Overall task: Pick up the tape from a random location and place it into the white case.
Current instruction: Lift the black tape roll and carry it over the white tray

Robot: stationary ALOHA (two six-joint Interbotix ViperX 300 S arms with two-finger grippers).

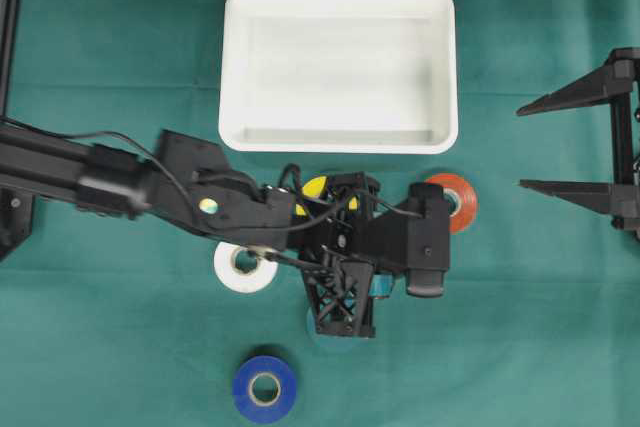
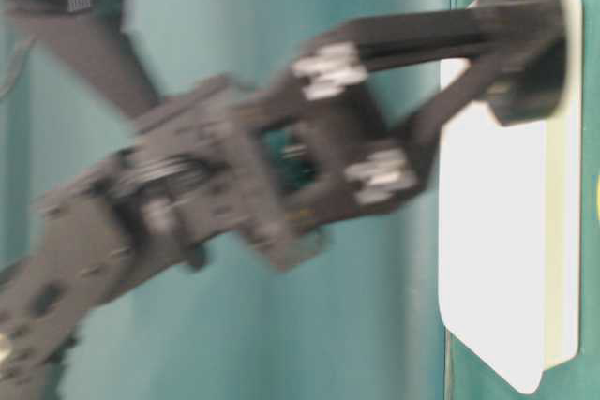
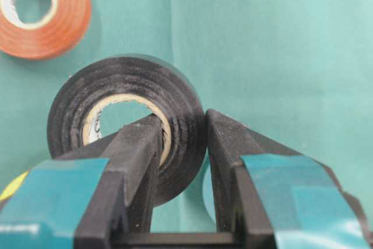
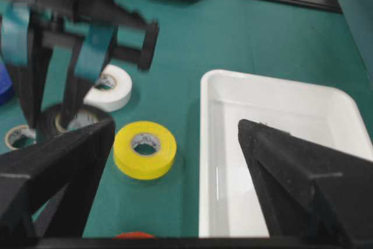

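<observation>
The left hand (image 3: 182, 161) is clamped on the black tape (image 3: 125, 115), with the white case (image 1: 338, 142) just beyond it.

Black tape (image 3: 125, 115) in the air, gripped; white case (image 1: 338, 69) empty.

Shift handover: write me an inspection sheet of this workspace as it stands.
Surface: green cloth.
Job's things: shallow rectangular white plastic case, nothing in it; black tape roll gripped by its wall, not in the case.
Clutter: orange tape roll, white tape roll, blue tape roll, yellow tape roll, all flat on the cloth.
Grippers: left gripper shut on the black roll; right gripper open, holding nothing.
Cables: black cables run along the left arm.
Surroundings: nothing seen.
</observation>
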